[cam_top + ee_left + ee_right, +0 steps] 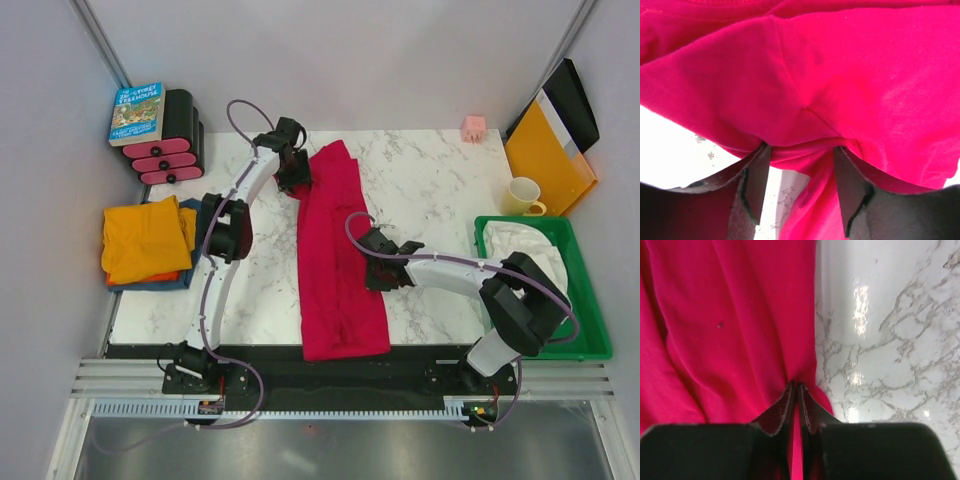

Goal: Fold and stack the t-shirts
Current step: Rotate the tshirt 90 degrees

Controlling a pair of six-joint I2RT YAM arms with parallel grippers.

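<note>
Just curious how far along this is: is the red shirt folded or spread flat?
Partly folded: the red t-shirt lies as a long narrow strip on the table, not yet a compact bundle.

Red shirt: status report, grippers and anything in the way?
Left gripper open, jaws astride the bunched far end. Right gripper shut on red t-shirt right edge. Shirt lies in a long narrow strip. Orange t-shirt stacked off left, nothing blocking.

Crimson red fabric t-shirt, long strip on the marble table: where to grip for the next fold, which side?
Probably the far end's two corners, coming in low from each long side. The crimson red fabric t-shirt lies flat and narrow, far to near, so its edges are thin and open sideways. The left gripper straddles fabric at the far left; right gripper pinches the right edge mid-length.
</note>
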